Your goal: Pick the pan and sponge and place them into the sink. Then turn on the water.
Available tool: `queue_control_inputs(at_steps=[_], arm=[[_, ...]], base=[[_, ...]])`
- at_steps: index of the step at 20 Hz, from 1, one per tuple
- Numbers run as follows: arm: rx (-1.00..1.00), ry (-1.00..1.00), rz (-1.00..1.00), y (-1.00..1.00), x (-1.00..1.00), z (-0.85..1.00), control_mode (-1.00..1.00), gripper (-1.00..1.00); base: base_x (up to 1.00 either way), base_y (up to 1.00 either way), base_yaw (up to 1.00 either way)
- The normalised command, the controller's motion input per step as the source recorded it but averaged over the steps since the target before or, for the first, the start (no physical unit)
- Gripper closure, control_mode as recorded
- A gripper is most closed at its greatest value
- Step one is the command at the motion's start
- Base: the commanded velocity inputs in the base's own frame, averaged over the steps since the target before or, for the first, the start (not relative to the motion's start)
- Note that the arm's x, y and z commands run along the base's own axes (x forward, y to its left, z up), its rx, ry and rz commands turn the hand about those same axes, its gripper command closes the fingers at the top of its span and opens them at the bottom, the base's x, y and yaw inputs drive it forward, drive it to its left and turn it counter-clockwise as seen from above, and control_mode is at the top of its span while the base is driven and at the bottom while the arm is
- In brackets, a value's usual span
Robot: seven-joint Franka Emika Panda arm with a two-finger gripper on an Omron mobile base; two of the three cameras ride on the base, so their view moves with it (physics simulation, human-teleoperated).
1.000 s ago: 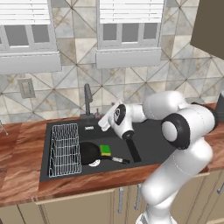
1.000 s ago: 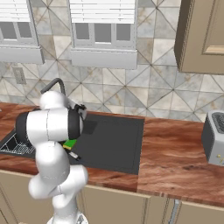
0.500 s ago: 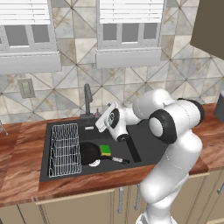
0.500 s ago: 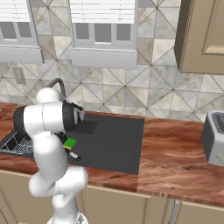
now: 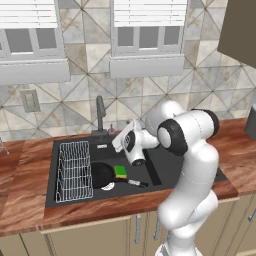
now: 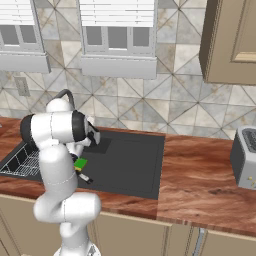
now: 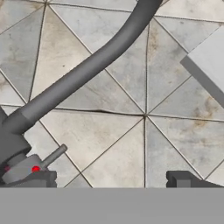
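Beside the faucet (image 5: 100,116), end effector (image 5: 119,142) wide open, empty, pan (image 5: 102,175) and sponge (image 5: 120,171) in sink (image 5: 165,165).

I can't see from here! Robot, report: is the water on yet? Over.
Fingers open, empty, near faucet. Pan and sponge in sink. No water running. Path clear.

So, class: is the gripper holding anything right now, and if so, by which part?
Nothing is held. The gripper is open, its fingertips wide apart with only wall tiles between them, near the faucet. The pan and sponge lie in the sink.
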Motion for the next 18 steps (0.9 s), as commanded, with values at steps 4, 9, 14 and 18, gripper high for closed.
queue_control_inputs(at_steps=[4, 9, 14, 18], arm=[[0.23, -0.06, 0.09, -0.44, 0.28, 0.03, -1.0, -1.0], [0.28, -0.01, 0.17, -0.26, 0.01, 0.14, -1.0, -1.0], [0.23, -0.01, 0.22, -0.3, 0.1, 0.0, -1.0, -1.0], [0.2, -0.04, 0.18, -0.48, 0.34, -0.08, -1.0, -1.0]], base=[[0.0, 0.0, 0.0], [0.0, 0.0, 0.0], [0.0, 0.0, 0.0], [0.0, 0.0, 0.0]])
